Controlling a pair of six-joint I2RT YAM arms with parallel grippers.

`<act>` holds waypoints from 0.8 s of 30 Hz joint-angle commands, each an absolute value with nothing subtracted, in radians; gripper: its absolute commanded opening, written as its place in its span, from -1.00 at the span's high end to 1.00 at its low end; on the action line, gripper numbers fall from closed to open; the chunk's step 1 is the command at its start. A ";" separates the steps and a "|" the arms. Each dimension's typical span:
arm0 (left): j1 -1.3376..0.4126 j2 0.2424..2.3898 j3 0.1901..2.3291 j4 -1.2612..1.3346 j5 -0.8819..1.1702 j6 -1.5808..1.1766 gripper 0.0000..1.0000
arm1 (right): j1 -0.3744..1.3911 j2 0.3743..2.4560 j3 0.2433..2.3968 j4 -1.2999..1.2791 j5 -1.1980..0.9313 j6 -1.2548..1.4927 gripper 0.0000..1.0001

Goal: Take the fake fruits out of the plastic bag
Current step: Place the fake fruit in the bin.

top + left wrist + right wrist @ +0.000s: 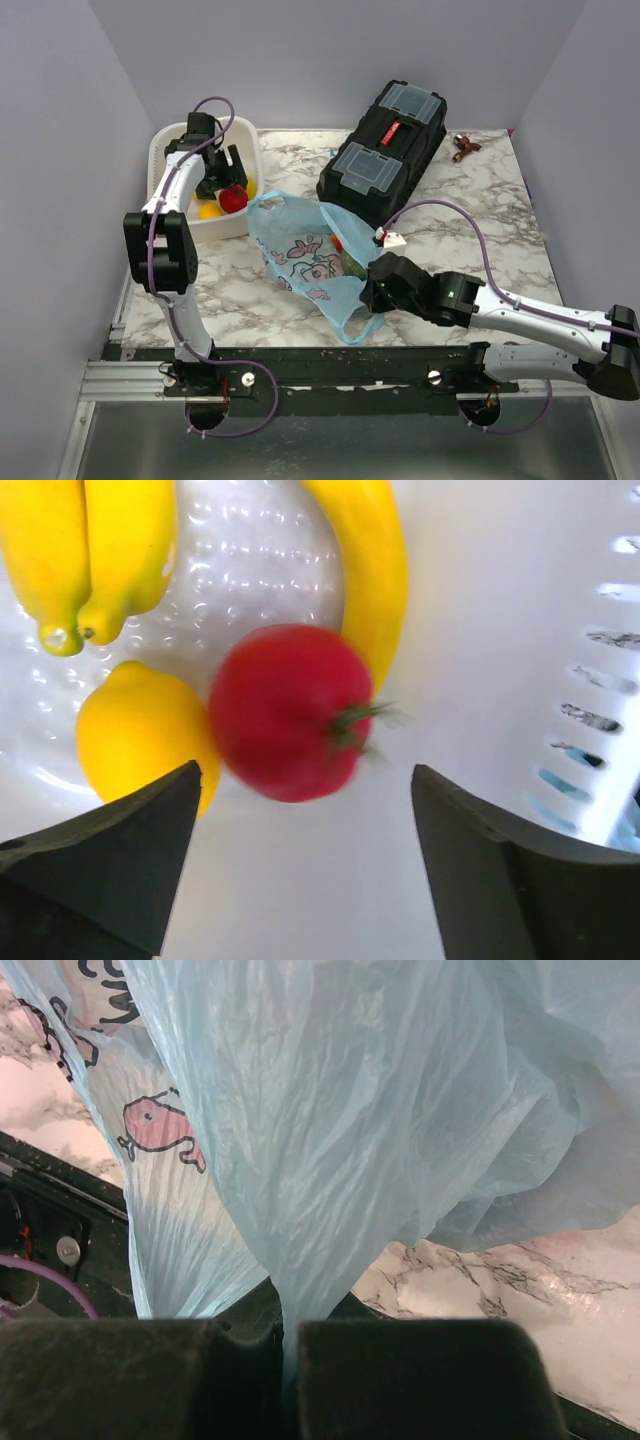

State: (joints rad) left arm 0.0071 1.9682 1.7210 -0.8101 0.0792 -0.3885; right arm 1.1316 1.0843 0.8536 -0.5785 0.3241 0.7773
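Over red fruit [288, 712], L gripper [305, 805] agape — R gripper [286, 1338] pinching bag [330, 1110].

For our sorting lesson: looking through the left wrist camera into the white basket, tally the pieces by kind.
Red round fruit: 1
Yellow lemon-shaped fruit: 1
Curved yellow banana: 1
Straight yellow pieces: 2
Total: 5

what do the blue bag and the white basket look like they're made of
bag: thin plastic film, translucent and slightly shiny; it crinkles finely and light passes through. basket: seemingly rigid moulded plastic, white and glossy, with slots cut in its wall.
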 commanded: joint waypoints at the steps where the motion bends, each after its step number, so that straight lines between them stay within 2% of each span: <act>1: 0.012 1.889 1.714 -0.814 0.093 -0.391 -0.83 | 1.136 1.065 0.883 -0.602 0.320 0.777 0.98; 3: 0.012 1.873 1.717 -0.828 0.094 -0.398 -0.98 | 1.136 1.062 0.883 -0.600 0.318 0.772 0.98; 7: 0.012 1.765 1.651 -0.816 0.124 -0.415 -0.94 | 1.135 1.055 0.877 -0.597 0.310 0.770 0.98; 14: 0.003 1.336 1.295 -0.673 0.336 -0.470 -0.86 | 1.136 1.020 0.818 -0.607 0.320 0.794 0.98; 16: -0.061 1.201 1.179 -0.644 0.338 -0.474 -0.86 | 1.136 1.010 0.789 -0.611 0.331 0.814 0.98; 20: -0.137 0.959 1.023 -0.670 0.360 -0.493 -0.88 | 1.137 0.995 0.750 -0.589 0.295 0.856 0.98; 24: -0.167 0.733 0.892 -0.692 0.483 -0.525 -0.87 | 1.137 0.992 0.673 -0.504 0.241 0.904 0.97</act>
State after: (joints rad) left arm -0.1482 0.8883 1.0046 -0.6777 0.3431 -0.4831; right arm 1.1316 1.0061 0.7383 -0.5613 0.2951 0.8387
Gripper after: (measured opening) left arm 0.938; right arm 0.013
